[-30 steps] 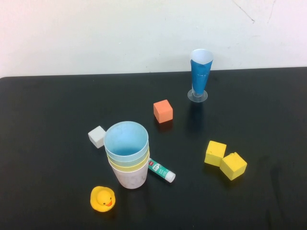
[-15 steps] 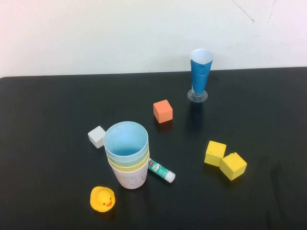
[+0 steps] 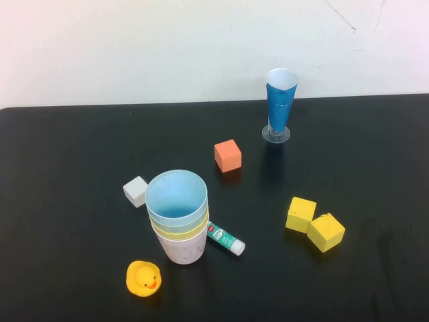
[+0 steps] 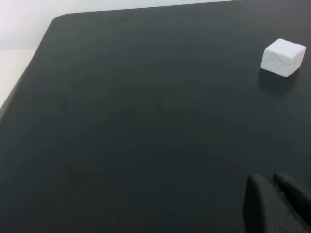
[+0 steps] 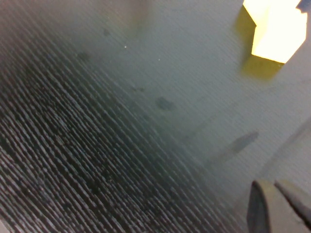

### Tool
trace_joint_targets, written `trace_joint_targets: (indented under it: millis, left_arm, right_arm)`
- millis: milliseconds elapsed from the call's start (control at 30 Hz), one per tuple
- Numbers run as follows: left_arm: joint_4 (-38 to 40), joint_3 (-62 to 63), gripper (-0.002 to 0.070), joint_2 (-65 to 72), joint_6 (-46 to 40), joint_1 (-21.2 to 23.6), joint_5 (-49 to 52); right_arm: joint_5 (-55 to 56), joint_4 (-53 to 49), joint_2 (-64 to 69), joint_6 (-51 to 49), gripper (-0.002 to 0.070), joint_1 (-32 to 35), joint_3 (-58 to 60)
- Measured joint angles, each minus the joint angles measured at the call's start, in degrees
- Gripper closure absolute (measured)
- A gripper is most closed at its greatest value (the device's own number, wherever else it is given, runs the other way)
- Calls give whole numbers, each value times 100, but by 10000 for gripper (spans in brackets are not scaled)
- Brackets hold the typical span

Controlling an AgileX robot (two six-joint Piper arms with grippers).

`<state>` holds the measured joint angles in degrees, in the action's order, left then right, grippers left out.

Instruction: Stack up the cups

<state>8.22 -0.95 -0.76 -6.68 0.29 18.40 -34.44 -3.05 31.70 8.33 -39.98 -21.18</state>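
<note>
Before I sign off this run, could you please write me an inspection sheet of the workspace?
Surface: black table, smudged near the right gripper.
Job's things: stack of cups upright, light blue cup on top, yellow rim below, pale one at the bottom.
Clutter: blue cone glass, orange cube, white cube, two touching yellow cubes, glue stick beside the stack, rubber duck.
Grippers: left gripper and right gripper high above bare table, both shut, holding nothing.
Cables: nothing seen.
Surroundings: white wall.

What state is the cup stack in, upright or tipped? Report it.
Upright: the stack stands on its base, blue cup's mouth up. The left gripper and right gripper hang shut above bare table, away from it.
</note>
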Motion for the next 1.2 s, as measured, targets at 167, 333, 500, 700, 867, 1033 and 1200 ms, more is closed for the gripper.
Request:
trace_joint_targets:
  millis: [167, 333, 500, 700, 867, 1033, 1200]
  left_arm:
    - [0, 0, 673, 0, 0, 0, 0]
    - [0, 0, 673, 0, 0, 0, 0]
    - [0, 0, 673, 0, -5, 0, 0]
    - [0, 0, 673, 0, -5, 0, 0]
    - [0, 0, 673, 0, -5, 0, 0]
    - [0, 0, 673, 0, -5, 0, 0]
    - [0, 0, 673, 0, -16, 0, 0]
  right_arm:
    - [0, 0, 0, 0, 678, 0, 0]
    - [0, 0, 0, 0, 678, 0, 0]
    - [0, 0, 0, 0, 678, 0, 0]
    - [0, 0, 0, 0, 678, 0, 0]
    - [-61, 0, -303, 316, 678, 270, 13]
    - [447, -37, -991, 712, 678, 1313, 472]
    - [1885, -45, -2024, 970, 678, 2519, 1556]
